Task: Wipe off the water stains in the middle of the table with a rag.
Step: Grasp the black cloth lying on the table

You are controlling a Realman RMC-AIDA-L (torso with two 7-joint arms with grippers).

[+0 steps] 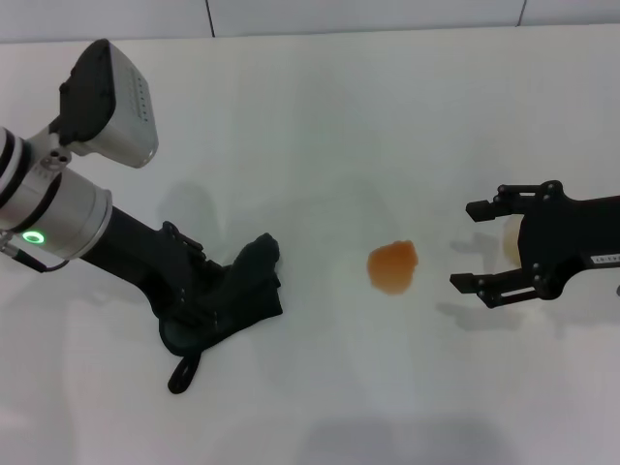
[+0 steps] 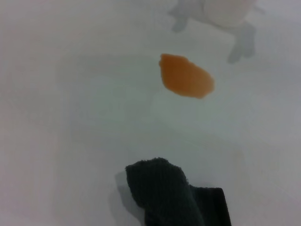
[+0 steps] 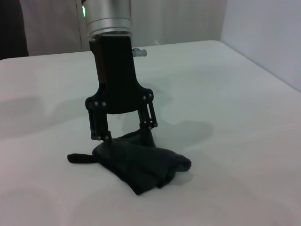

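- The left gripper (image 3: 123, 139) has its fingers (image 3: 104, 136) spread and pressed down into the rag (image 1: 232, 300), one at each side of the cloth; they look wide apart, probably ready to close for a pinch, not yet holding it
- The rag lies crumpled on the table (image 1: 320, 107), at the robot's left of the water stains (image 1: 392, 266) and apart from them
- The stain is between both arms, so the cloth must be carried sideways to it
- The right gripper (image 1: 480, 244) hovers on the other side of the stain, fingers open and empty, seemingly idle
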